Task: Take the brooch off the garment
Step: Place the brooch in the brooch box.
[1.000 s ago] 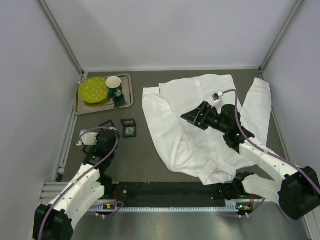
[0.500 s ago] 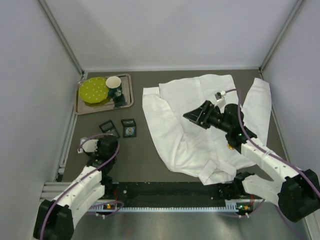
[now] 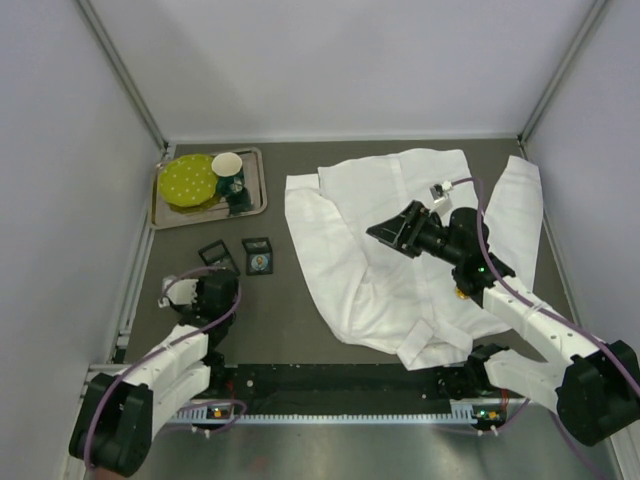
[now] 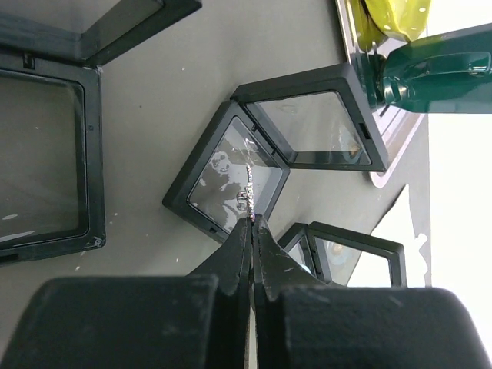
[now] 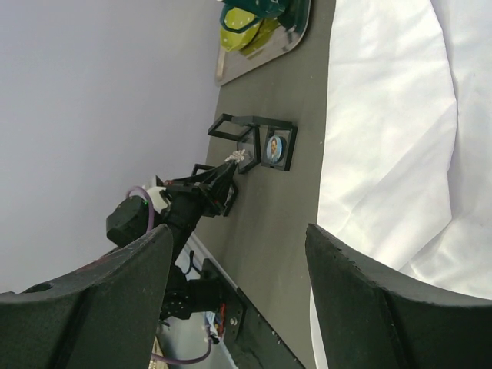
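Note:
The garment, a white creased shirt (image 3: 400, 250), lies spread on the right half of the table and also shows in the right wrist view (image 5: 384, 131). The brooch (image 4: 248, 184), a small thin silvery piece, is off the shirt. It is pinched at the tips of my left gripper (image 4: 252, 219), which is shut on it just above an open black display box (image 4: 201, 201). In the top view my left gripper (image 3: 218, 274) is low at the near left, by that box (image 3: 213, 254). My right gripper (image 3: 385, 232) hangs wide open and empty above the shirt.
A second black box with a blue picture (image 3: 258, 255) lies beside the first. A metal tray (image 3: 160, 218) at the back left holds a yellow-green plate (image 3: 188, 180), a cup (image 3: 227, 163) and a dark green item. Grey walls close in the table.
My left gripper has lowered toward the table. My right gripper shifted slightly to the right and stays open.

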You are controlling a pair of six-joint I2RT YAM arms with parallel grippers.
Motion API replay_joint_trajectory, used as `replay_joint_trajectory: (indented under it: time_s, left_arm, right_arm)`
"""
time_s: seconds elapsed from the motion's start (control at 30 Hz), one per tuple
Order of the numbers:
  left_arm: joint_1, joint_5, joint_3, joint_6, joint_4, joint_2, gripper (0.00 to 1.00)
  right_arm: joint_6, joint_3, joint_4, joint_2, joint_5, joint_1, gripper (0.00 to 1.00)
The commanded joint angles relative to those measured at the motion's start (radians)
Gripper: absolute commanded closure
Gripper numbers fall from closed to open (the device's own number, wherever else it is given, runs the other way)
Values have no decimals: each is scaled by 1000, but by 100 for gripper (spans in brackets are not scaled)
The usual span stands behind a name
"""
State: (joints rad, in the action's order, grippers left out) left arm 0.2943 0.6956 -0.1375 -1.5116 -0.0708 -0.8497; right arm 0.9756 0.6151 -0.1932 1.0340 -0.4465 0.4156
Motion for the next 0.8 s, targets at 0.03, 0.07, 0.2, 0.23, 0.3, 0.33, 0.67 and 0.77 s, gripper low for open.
replay_joint_trajectory:
  time_s: [0.03, 0.07, 0.2, 0.23, 0.3, 0.33, 0.67, 0.77]
  left_arm:
    - [-9, 4, 21, -56, -138, -60, 100]
    - [-11, 4, 22, -53, -156, -77, 100]
    - [-12, -2, 68, -45, -273, -66, 100]
    - [-14, 1, 70, -42, -265, -60, 100]
    - [-14, 10, 67, -35, -236, -45, 100]
    - [-14, 12, 70, -38, -231, -38, 100]
    - [-18, 18, 88, -32, -208, 32, 100]
    - [-23, -2, 99, -44, -283, -12, 100]
  right_arm:
    - [-17, -2, -28, -25, -12, -21, 31]
    - [-17, 0, -28, -25, -14, -23, 31]
    - [-20, -2, -22, -28, -15, -24, 31]
    - [-20, -2, -23, -29, -15, -24, 31]
    - [-18, -3, -26, -28, -15, -26, 31]
    - [-17, -3, -29, -26, -15, -24, 31]
    - [-12, -2, -32, -31, -21, -26, 31]
    - [-11, -2, -28, -37, -20, -26, 31]
